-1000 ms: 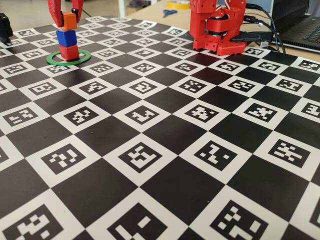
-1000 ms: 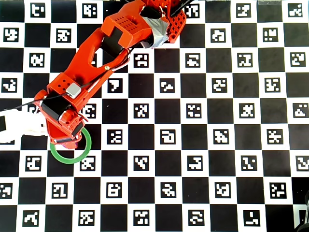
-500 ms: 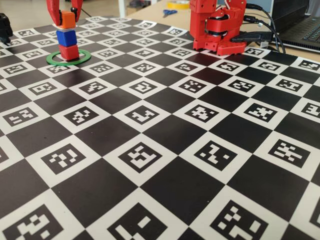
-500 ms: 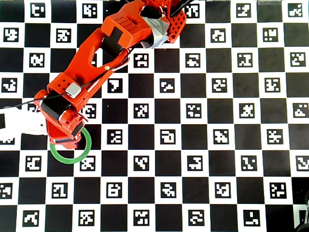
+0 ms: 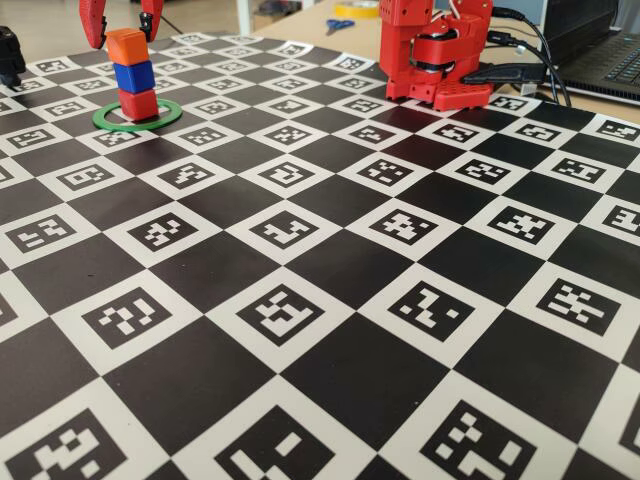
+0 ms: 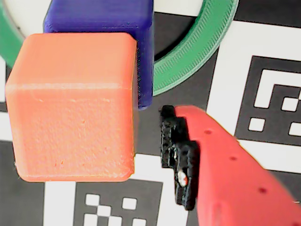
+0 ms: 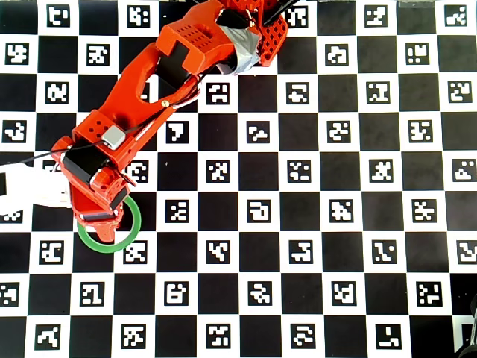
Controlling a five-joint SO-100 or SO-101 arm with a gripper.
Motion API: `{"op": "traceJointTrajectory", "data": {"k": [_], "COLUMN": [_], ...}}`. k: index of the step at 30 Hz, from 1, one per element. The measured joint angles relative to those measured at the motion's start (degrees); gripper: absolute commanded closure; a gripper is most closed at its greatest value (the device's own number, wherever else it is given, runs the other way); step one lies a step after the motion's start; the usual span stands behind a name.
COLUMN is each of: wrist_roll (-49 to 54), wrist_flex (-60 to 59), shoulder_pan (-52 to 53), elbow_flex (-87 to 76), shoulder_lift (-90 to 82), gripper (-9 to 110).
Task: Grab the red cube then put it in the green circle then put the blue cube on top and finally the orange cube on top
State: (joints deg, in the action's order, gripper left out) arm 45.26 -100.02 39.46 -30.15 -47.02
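Observation:
In the fixed view a three-cube stack stands inside the green circle: the red cube at the bottom, the blue cube on it, the orange cube on top, shifted slightly left. My gripper hangs open just above the orange cube, fingers spread to either side, touching nothing. The wrist view looks down on the orange cube, with the blue cube under it and part of the green circle. One padded finger stands clear to its right. The red cube is hidden there. Overhead, the arm covers the stack.
The arm's red base stands at the back of the checkered marker board, with cables and a laptop to its right. Scissors lie behind the board. A black object sits at the far left edge.
The fingers have spread and lifted off the orange cube, which now rests free on the blue cube, a little lower and further left than before.

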Motion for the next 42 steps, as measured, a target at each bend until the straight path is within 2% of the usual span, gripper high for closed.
{"op": "traceJointTrajectory", "data": {"k": [9,22,36,42], "wrist_roll": [-0.62,-1.85,-1.76,-0.79], "wrist_flex": [0.00,0.00,1.49,6.59], "shoulder_pan": [0.18,0.18,-1.32,-2.55], "elbow_flex": [0.00,-6.77,-31.99,-45.09], "shoulder_lift": [0.00,-5.62,-28.48,-38.06], "gripper": [51,51,64,76]}}
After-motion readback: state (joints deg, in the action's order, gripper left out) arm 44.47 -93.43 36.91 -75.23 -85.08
